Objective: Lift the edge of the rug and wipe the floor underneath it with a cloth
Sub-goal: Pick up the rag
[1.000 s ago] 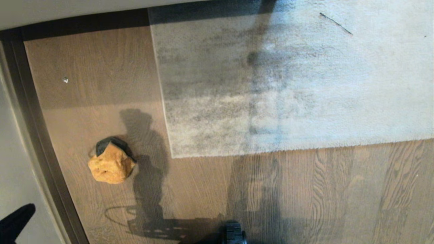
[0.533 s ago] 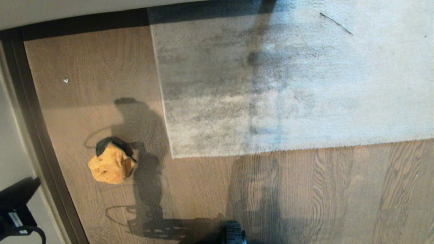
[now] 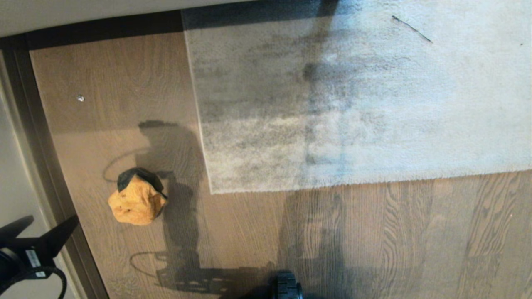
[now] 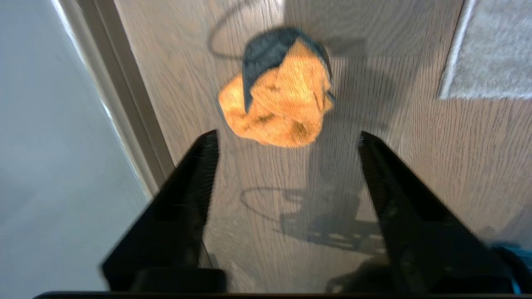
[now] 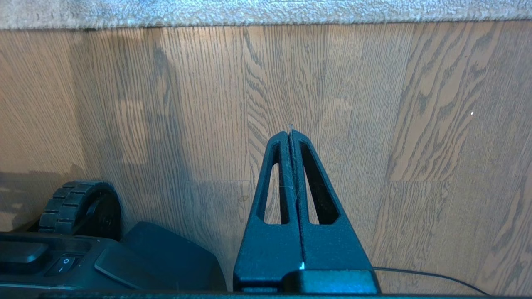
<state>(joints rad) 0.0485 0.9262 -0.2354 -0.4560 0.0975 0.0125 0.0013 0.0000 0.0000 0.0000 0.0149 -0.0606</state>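
Floor (image 3: 124,74): light brown wood-grain planks, matte, crossed by dark shadows of the robot's arms and cables.
Rug (image 3: 353,104): thin, pale grey, mottled with darker patches; it lies flat and fills the upper right of the head view.
Rug edge (image 3: 332,182): straight near border running to a square corner (image 3: 212,192), flat on the floor and untouched.
Cloth (image 3: 137,202): crumpled into a lump on the bare planks, left of the rug corner and apart from it; mustard-tan face up, dark grey fold at its far side.
Skirting (image 3: 50,174): dark strip along the left and far margins of the floor, with a pale wall beyond it.
White speck (image 3: 80,98): small bit lying on the planks, far left.
Left end effector (image 4: 286,141): fingers spread wide, empty, low at the left of the head view, aimed at the cloth and short of it.
Right end effector (image 5: 289,135): fingers pressed together, empty, hanging above bare planks near the rug border.
Base wheel (image 5: 79,205): black, ridged, resting on the floor beside the robot's dark housing.
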